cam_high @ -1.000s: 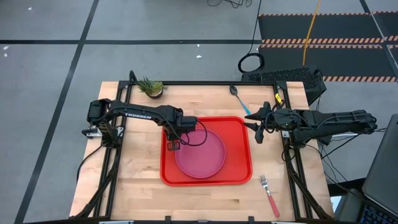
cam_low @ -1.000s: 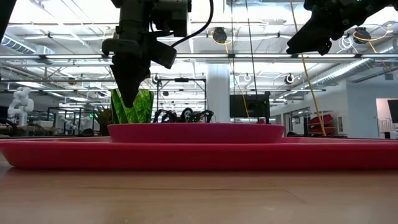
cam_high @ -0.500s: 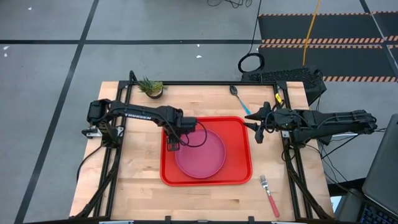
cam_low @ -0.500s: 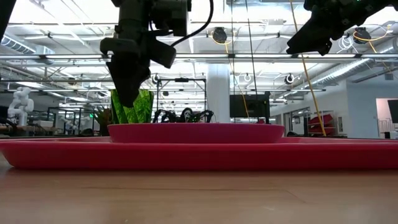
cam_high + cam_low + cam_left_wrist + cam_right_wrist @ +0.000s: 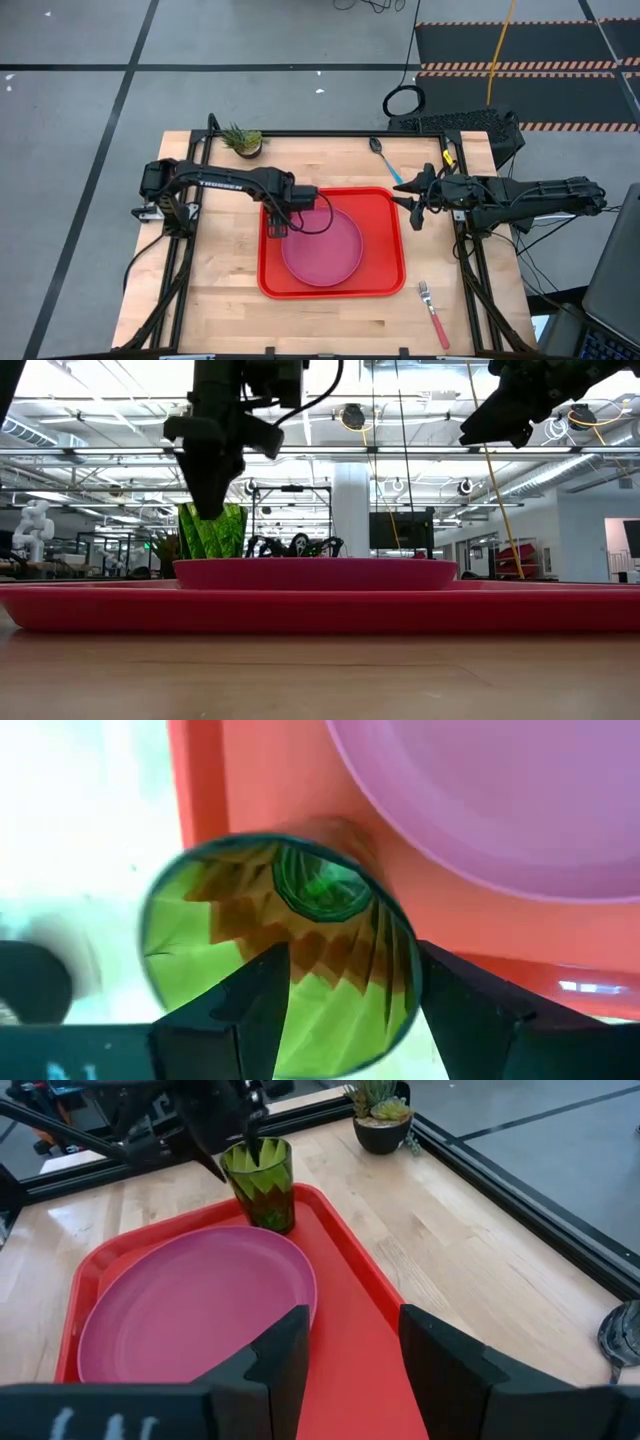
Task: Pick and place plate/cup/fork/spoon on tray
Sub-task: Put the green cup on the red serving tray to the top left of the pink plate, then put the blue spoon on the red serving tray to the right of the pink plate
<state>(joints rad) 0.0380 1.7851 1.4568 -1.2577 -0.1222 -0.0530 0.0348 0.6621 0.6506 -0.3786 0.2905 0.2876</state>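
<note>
We look down on the table (image 5: 220, 300) and see the red tray (image 5: 385, 280) in the middle of the frame. The pink plate (image 5: 322, 245) lies flat inside the tray, about at the tray's middle.

The green cup (image 5: 262, 1180) stands upright on the tray floor, just beside the plate's upper left edge and near the tray's left rim. In the low view the cup shows at the left of the frame, behind the plate.

The left gripper (image 5: 277, 228) hangs right over the cup, at the left part of the tray. Its fingers (image 5: 250, 1010) are spread apart. From its wrist camera, one finger sits over the cup's mouth and the other is past the cup's rim. We cannot tell if a finger touches the cup.

The right gripper (image 5: 412, 210) floats in the air just past the tray's right rim, near the upper right corner of the tray. Its fingers are partly apart and hold nothing.

The spoon (image 5: 385, 160) lies on the table above the tray's upper right corner. The fork (image 5: 435, 312) lies on the table at the lower right, off the tray. A little plant (image 5: 243, 140) sits in the table's upper left.
</note>
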